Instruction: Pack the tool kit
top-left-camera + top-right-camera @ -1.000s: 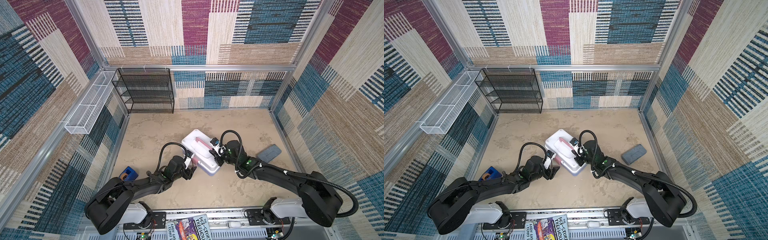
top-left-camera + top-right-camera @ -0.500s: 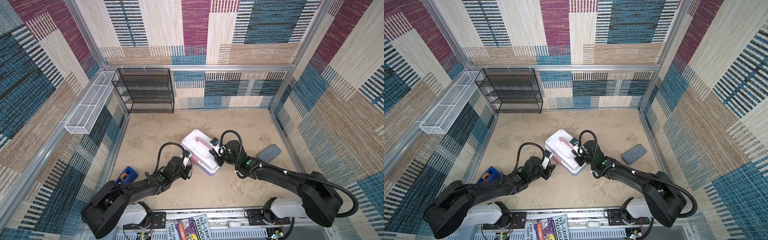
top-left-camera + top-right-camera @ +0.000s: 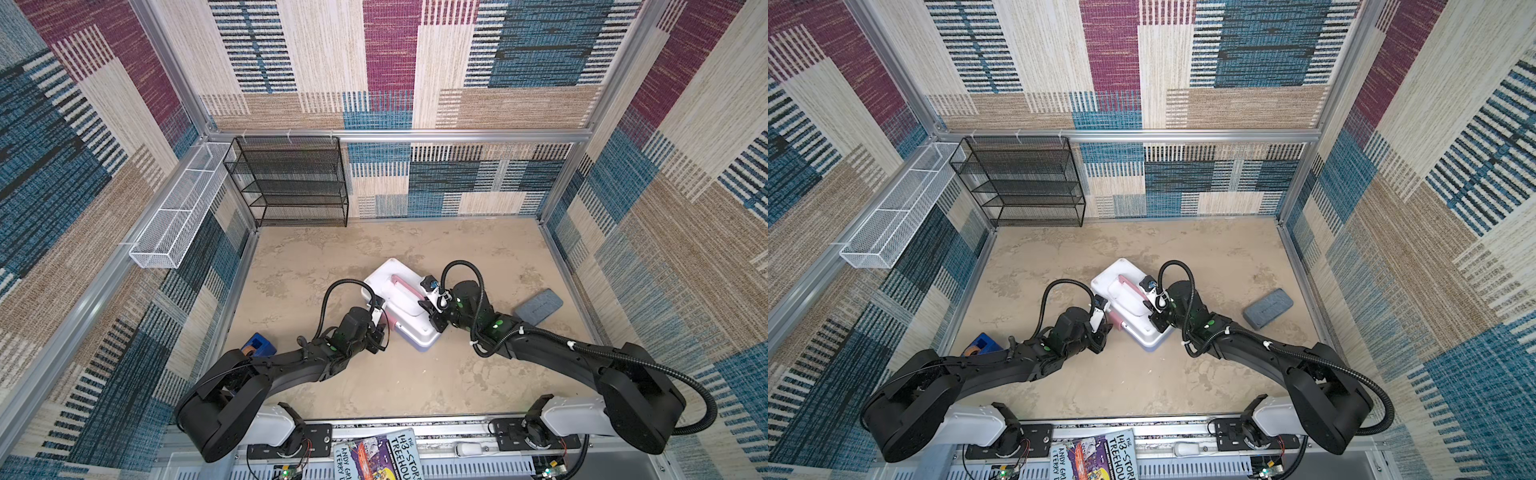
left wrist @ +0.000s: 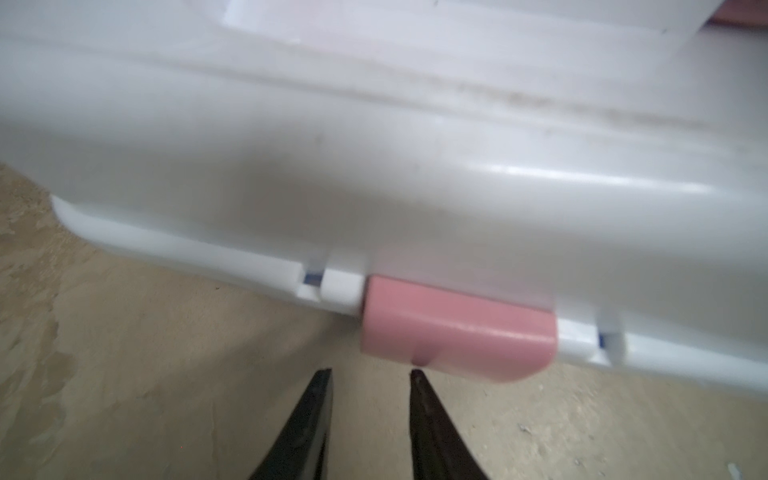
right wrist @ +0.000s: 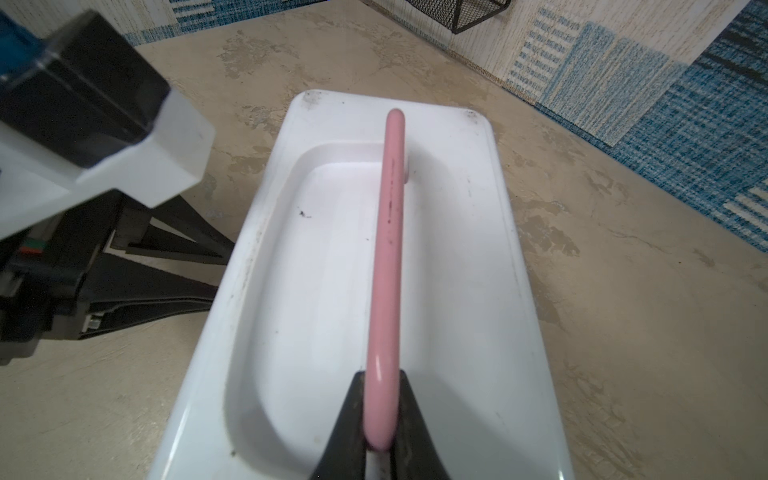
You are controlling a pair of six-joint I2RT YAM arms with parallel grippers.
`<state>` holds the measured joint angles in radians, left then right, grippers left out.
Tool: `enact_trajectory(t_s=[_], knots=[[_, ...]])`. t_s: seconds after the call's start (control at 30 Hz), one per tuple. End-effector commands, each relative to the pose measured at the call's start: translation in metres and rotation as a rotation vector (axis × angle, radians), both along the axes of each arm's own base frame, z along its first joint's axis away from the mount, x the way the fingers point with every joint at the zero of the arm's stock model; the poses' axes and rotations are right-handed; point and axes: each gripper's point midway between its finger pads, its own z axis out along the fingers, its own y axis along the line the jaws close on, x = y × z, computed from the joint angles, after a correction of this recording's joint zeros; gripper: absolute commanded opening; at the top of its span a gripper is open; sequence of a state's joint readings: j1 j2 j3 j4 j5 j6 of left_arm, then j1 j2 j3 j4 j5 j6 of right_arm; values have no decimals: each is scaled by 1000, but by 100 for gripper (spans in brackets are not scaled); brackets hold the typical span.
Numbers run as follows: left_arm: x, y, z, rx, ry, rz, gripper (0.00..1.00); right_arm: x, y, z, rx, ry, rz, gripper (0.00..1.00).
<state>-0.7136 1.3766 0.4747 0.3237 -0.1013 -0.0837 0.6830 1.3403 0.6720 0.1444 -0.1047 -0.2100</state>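
Toolbox point(image 3: 384, 282) on desk point(image 3: 415, 374): pink handle point(image 5: 388, 249) pinched in right claw point(image 5: 381, 399); pink latch point(image 4: 457, 336) just ahead of left claw point(image 4: 371, 374), slightly spread, gripping nothing.

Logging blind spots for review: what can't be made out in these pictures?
Toolbox contents: lid shut, every view.
Latch: blurred, left wrist view; whether engaged, unclear.
Blue box: partly behind left arm, both top views.
Book: cut by bottom edge, both top views.

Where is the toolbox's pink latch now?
In the left wrist view, the pink latch sits on the rim of the toolbox, just ahead of the left gripper.
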Motion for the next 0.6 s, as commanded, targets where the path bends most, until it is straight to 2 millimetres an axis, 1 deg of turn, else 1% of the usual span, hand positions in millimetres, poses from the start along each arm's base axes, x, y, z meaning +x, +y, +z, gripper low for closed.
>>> enact_trajectory(t_s=[0.0, 0.37, 0.57], knots=[[6, -4, 6, -7, -21, 0, 35, -15, -10, -31, -74, 110, 0, 13], [16, -13, 14, -22, -46, -2, 34, -20, -8, -26, -47, 107, 22, 13], [20, -17, 18, -40, -55, -3, 34, -22, -8, -29, -43, 119, 29, 13]])
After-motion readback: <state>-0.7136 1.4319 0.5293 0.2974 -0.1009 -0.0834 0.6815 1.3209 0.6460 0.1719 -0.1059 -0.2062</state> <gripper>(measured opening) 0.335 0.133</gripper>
